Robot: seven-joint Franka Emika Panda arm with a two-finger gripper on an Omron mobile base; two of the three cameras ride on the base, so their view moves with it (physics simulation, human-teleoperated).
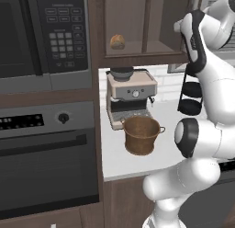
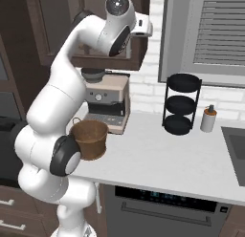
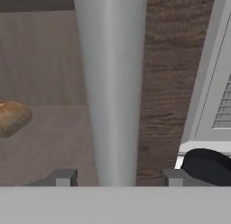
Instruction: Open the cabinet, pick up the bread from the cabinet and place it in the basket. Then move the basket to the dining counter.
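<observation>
Claw (image 3: 115, 177) astride cabinet (image 3: 167, 83) handle (image 3: 113, 83)

No wording is showing clearly enough to read. The microwave's (image 1: 43, 36) keypad (image 1: 64, 36) is carrying rows of small light marks, and its display at the top is glowing with greenish digits, all too blurred to make out. The oven's (image 1: 46, 162) panel (image 1: 20, 122) is showing pale dots, likewise illegible.
</observation>
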